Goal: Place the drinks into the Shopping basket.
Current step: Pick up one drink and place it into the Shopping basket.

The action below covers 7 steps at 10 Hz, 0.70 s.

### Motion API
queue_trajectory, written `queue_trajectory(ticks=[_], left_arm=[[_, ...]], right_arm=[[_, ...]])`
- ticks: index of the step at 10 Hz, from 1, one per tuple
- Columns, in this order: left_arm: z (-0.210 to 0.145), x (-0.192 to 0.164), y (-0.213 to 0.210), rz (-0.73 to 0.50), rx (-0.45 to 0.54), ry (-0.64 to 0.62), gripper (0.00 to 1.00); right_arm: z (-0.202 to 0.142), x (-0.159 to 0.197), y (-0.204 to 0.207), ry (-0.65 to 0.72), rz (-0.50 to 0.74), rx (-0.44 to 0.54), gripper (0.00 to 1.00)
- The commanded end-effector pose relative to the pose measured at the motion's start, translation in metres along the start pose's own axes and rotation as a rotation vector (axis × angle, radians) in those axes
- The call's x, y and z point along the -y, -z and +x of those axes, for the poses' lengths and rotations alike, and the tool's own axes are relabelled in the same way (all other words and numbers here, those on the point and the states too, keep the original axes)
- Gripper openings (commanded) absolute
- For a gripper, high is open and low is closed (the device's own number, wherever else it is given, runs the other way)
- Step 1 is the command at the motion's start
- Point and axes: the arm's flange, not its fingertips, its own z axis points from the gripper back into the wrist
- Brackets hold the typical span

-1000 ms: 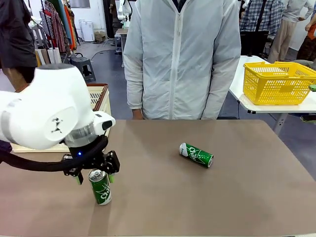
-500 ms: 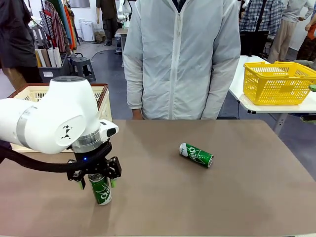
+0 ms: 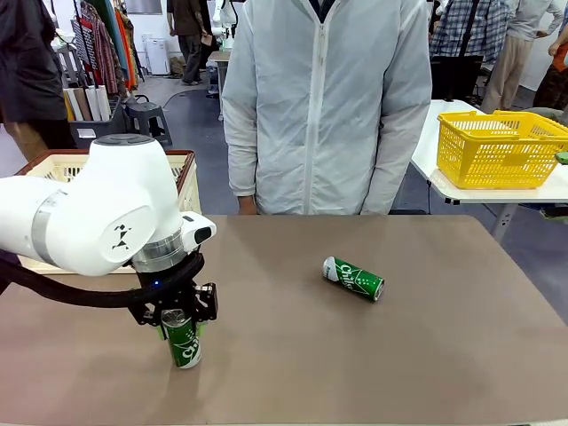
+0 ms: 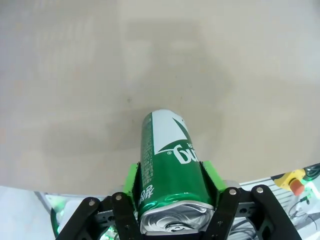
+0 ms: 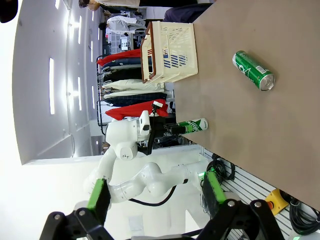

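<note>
Atop can [image 3: 184, 343], left end effector [image 3: 180, 327] clamps; wrist vertical

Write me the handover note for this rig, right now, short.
Left tool: shut on the upright green can, near left of the table, not yet lifted.
Right tool: open, holding nothing.
Second green can: lying on its side mid-table.
Shopping basket: at the table's far left, behind the left arm; contents hidden.
Done: grasp made. Left: carry this can into the basket, then fetch the lying one.
</note>
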Motion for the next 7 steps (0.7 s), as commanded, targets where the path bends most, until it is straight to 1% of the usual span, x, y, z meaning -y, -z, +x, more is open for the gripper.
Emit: queue_trajectory(ticks=[1,3,4,5,6,7], left_arm=[[0.000,0.000,-0.001,0.003,0.012,-0.003,0.00],[-0.001,-0.002,-0.007,-0.010,0.022,0.000,0.00],[-0.003,-0.009,-0.023,-0.041,0.025,0.002,0.00],[-0.007,-0.018,-0.047,-0.083,0.039,0.009,0.00],[-0.014,-0.031,-0.084,-0.112,0.055,0.003,0.00],[-0.020,-0.048,-0.132,-0.149,0.020,0.017,0.00]], right_arm=[[-0.001,-0.004,-0.002,0.016,-0.005,-0.007,1.00],[-0.001,-0.004,-0.002,0.016,-0.005,-0.007,1.00],[-0.001,-0.004,-0.002,0.016,-0.005,-0.007,1.00],[-0.001,-0.004,-0.002,0.016,-0.005,-0.007,1.00],[-0.001,-0.004,-0.002,0.016,-0.005,-0.007,1.00],[-0.001,-0.004,-0.002,0.016,-0.005,-0.007,1.00]])
